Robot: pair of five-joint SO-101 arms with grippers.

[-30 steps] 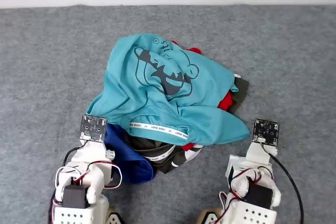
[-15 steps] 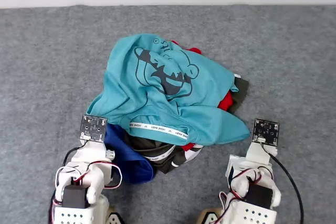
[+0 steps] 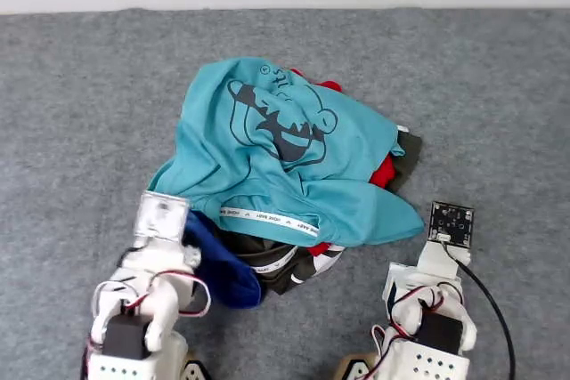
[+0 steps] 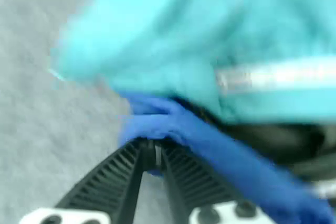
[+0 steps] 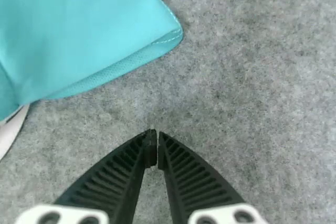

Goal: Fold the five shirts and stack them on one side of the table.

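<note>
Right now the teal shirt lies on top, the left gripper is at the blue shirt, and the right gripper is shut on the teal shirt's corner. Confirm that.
Not quite. The right gripper is shut, but on nothing: in the right wrist view its tips sit over bare mat, apart from the teal shirt corner. The rest holds: the teal shirt lies on top, and the left gripper is at the blue shirt.

A crumpled teal cotton shirt [image 3: 285,149] lay on top of a heap in the middle of the grey felt-covered table [image 3: 80,113]. Under it, a royal-blue fabric shirt [image 3: 223,273] stuck out at the heap's near left corner. A black shirt [image 3: 254,248] stuck out at the near edge just right of it, and a red shirt [image 3: 383,171] on the right side. The left gripper [image 4: 154,148], jaws together, had its tips at the blue shirt's edge. The right gripper [image 5: 154,140], jaws together, sat over bare table beside the teal shirt's near right corner, not touching it.
</note>
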